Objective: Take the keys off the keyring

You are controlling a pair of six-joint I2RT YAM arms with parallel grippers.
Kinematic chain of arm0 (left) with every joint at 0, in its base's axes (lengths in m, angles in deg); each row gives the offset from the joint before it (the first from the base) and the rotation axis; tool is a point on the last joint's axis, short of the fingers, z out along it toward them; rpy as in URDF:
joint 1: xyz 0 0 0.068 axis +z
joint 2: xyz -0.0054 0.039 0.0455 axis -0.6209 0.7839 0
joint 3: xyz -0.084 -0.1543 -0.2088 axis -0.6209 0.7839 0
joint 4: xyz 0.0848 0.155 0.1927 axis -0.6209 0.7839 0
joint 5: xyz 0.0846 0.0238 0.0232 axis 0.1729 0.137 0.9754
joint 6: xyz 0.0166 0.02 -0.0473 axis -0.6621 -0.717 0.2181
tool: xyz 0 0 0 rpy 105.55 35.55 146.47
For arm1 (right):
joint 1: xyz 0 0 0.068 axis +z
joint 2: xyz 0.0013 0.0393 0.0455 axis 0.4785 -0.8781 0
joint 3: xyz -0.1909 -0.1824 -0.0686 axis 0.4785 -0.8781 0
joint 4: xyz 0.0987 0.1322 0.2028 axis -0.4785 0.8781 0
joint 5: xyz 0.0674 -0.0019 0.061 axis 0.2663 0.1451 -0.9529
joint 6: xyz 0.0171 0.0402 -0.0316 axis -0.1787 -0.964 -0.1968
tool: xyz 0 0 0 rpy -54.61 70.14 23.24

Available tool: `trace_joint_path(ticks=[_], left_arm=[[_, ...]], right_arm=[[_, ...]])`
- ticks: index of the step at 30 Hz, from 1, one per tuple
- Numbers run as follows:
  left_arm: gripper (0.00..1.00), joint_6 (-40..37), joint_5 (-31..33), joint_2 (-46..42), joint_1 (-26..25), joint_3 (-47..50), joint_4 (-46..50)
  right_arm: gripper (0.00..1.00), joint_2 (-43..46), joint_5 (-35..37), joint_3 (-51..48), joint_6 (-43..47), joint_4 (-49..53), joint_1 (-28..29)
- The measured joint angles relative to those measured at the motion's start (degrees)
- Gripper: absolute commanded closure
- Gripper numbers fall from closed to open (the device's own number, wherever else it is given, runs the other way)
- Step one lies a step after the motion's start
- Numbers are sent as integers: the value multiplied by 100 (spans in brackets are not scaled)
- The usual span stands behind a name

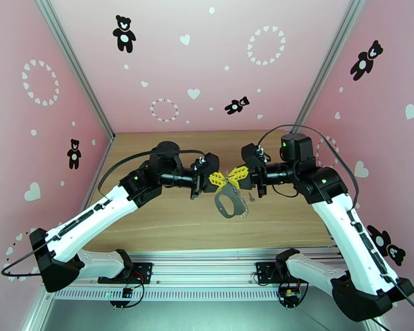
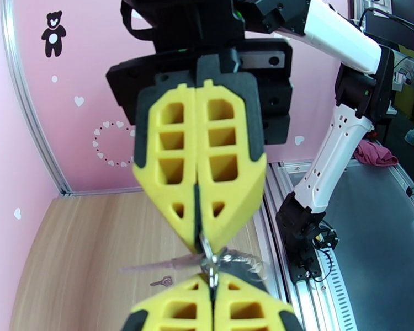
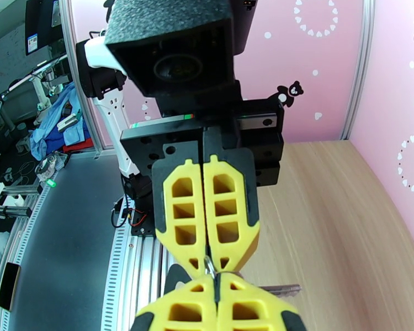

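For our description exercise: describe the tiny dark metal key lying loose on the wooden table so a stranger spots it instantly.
Over the wooden table, the yellow-fingered left gripper and right gripper meet tip to tip. Right of the dark oval loop below them lies the tiny dark metal key, alone on bare wood, ungripped.

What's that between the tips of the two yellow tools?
A small silvery ring, pinched from both sides: the left tool and right tool meet tip to tip on it. The left wrist view shows it best.
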State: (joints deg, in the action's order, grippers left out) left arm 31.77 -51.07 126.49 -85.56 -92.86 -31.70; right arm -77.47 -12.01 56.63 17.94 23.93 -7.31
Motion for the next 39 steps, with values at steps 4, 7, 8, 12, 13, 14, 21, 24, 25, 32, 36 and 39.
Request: trace_joint_path(ticks=[4,7,8,12,13,14,21,24,25,32,36,39], left_arm=[[100,72,90,-160,-4,129,-109],[100,201,129,-249,-4,232,-243],[100,254,131,-273,-4,271,-286],[100,466,168,-343,-4,404,-490],[100,522,188,-365,-4,439,-555],[100,562,216,-378,-4,463,-601],[100,975,258,-496,-4,636,-1119],[100,1106,256,-496,-4,640,-1255],[100,1145,258,-496,-4,645,-1296],[100,1401,284,-496,9,669,-1580],[100,1506,365,-496,17,669,-1753],[100,1537,393,-496,17,669,-1836]], right_arm=[[100,122,37,-149,-72,-175,-4],[100,138,48,-192,-81,-234,-4],[100,142,50,-208,-83,-251,-7],[100,188,85,-291,-79,-269,-26],[100,210,111,-313,-63,-280,-31],[100,229,144,-332,-61,-291,-33],[100,291,238,-365,-15,-297,-35],[100,291,254,-365,26,-297,-33],[100,291,264,-363,50,-293,-31],[100,236,520,-356,140,-286,144],[100,155,704,-356,173,-289,245],[100,151,791,-356,83,-341,275]])
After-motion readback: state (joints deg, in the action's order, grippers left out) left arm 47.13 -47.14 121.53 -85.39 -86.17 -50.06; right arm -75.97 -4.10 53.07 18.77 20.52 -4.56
